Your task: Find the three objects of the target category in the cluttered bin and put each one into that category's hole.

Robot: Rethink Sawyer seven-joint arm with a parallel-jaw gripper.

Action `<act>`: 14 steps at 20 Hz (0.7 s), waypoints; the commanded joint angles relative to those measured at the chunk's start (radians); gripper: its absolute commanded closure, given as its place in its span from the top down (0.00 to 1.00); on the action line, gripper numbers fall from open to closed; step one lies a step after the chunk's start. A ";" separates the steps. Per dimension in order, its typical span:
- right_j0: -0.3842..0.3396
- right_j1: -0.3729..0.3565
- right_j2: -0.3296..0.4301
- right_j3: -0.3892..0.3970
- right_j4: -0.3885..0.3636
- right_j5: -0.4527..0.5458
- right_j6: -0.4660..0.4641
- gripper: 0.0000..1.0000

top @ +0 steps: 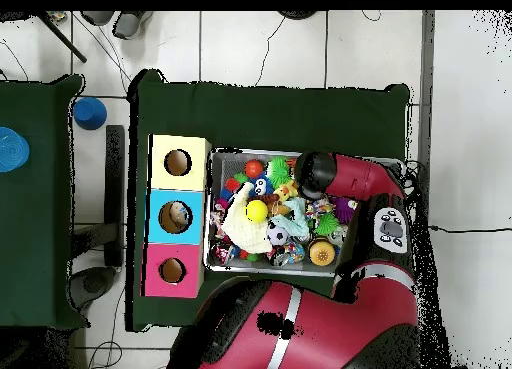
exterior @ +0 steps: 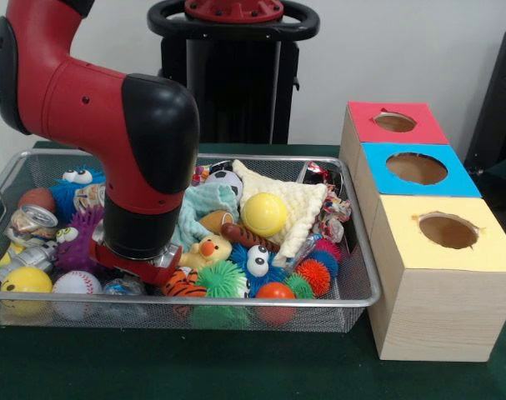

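Observation:
The silver wire-mesh bin point(exterior: 365, 287) sits left of centre on the green table, full of toys; it also shows in the overhead view point(top: 212, 210). My arm comes down into the bin's left half, and my gripper point(exterior: 144, 265) is low among the toys, mostly hidden under the black wrist. A small shiny see-through bag point(exterior: 122, 286) lies right at the gripper, between a baseball and a tiger toy. I can make out other shiny wrappers in the clutter, at the bin's right end. The blue-faced box's round hole point(exterior: 416, 168) is to the right of the bin; in the overhead view this hole point(top: 176, 217) shows something pale inside.
A red-faced box point(exterior: 394, 122) and a yellow-faced box point(exterior: 447, 232) flank the blue one. Dented cans point(exterior: 29, 221) lie at the bin's left end. A yellow ball point(exterior: 263, 214), a cream cloth point(exterior: 296, 200), a rope toy point(exterior: 336, 208) and spiky balls point(exterior: 315, 275) fill the rest.

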 commanded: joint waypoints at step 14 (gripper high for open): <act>-0.075 0.074 0.268 0.207 -0.007 -0.218 0.039 0.00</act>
